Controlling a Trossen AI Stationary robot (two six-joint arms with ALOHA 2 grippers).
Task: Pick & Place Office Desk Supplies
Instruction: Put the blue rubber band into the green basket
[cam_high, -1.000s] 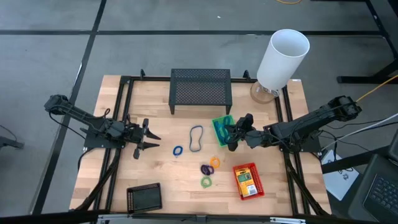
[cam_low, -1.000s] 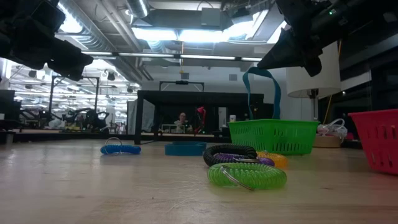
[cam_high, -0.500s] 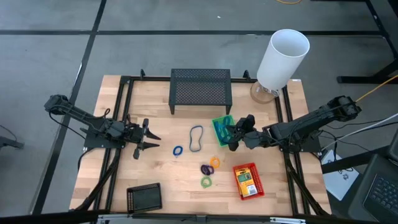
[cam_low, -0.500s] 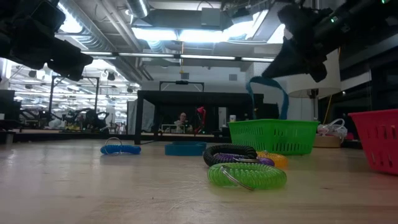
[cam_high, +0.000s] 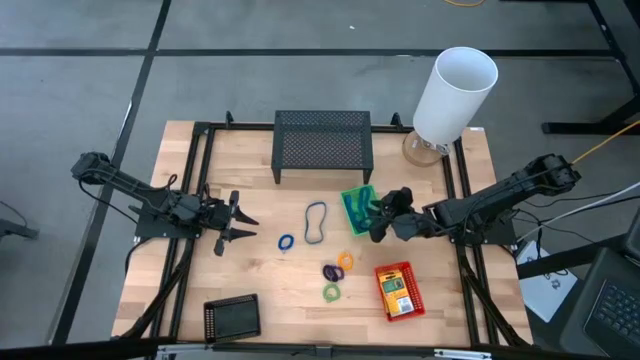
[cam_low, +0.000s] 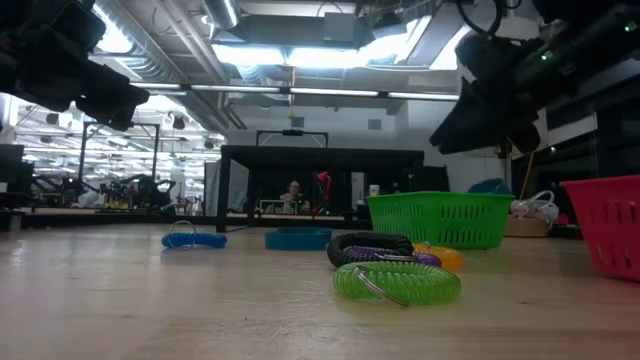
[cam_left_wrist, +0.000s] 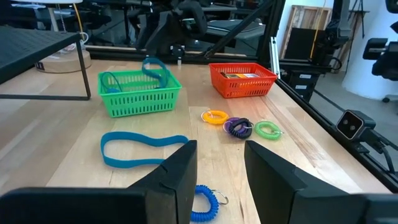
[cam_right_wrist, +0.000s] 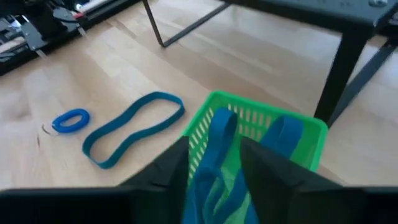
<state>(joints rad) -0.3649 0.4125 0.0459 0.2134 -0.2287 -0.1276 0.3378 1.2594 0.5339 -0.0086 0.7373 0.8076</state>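
While the right claw (cam_high: 377, 222) hangs just over the green basket (cam_high: 356, 208) right of centre in the overhead view, its fingers stand parted and grip nothing. A blue band (cam_right_wrist: 214, 155) lies draped inside that basket directly below them, so it looks freshly dropped. The left wrist view shows this band (cam_left_wrist: 155, 68) poking above the basket's rim, with what seems to be another blue loop beside it.

The left claw (cam_high: 232, 222) waits over the bench (cam_high: 250, 150) at centre left, its fingers apart and empty.

Some sorting seems finished. The red basket (cam_high: 400, 291) at lower right already holds a yellow-and-green pack (cam_high: 396, 292). The green basket has its blue band.

Much is judged to be left. A second blue band (cam_high: 315, 223) lies flat on the bench just left of the green basket. A small blue coil ring (cam_high: 286, 242) sits near it, toward the left claw. Four more coil rings cluster below centre: an orange one (cam_high: 346, 261), a purple one (cam_high: 331, 271), a black one and a green one (cam_high: 331, 292), close together. The black basket (cam_high: 232, 318) at lower left looks empty, though its inside is dark and hard to read.

By this count, the task is roughly a third done.
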